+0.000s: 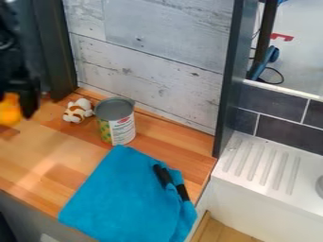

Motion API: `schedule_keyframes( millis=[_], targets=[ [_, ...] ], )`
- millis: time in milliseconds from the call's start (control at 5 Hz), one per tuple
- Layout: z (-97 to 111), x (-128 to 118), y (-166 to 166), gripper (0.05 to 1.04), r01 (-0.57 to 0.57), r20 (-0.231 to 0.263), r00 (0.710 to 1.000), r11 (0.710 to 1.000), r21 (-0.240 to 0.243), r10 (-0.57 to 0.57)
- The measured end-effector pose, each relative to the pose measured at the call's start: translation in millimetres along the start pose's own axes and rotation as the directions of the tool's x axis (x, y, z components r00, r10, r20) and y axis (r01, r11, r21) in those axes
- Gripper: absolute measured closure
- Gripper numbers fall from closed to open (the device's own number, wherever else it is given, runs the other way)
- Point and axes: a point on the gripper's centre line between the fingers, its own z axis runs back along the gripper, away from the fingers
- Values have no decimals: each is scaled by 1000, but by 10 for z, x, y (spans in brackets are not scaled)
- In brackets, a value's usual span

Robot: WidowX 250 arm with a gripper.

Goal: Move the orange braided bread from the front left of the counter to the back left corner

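Camera view: end effector (pixel 15 101) at left, beside an orange object (pixel 9 113); its grip, hence handling progress, cannot be told. Can (pixel 115 122), plush toy (pixel 77 111) and blue cloth (pixel 120 194) occupy the worktop (pixel 38 165).

Bright, diffuse light covers the scene; a pale glare streaks the wooden surface (pixel 31 171) toward eight o'clock, the white ledge (pixel 308 163) shines near four o'clock, and the lower-left corner is dim.
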Motion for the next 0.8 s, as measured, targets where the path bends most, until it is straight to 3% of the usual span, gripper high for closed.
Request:
schedule_keyframes(
  millis=[400, 600, 800],
  targets=[
    [-462, 287, 347, 259, 170, -54, 983, 983, -62, -174],
    [-706, 373, 380, 259, 224, -52, 972, 971, -86, -229],
    [-921, 476, 394, 259, 259, -33, 964, 962, -80, -263]
  ],
)
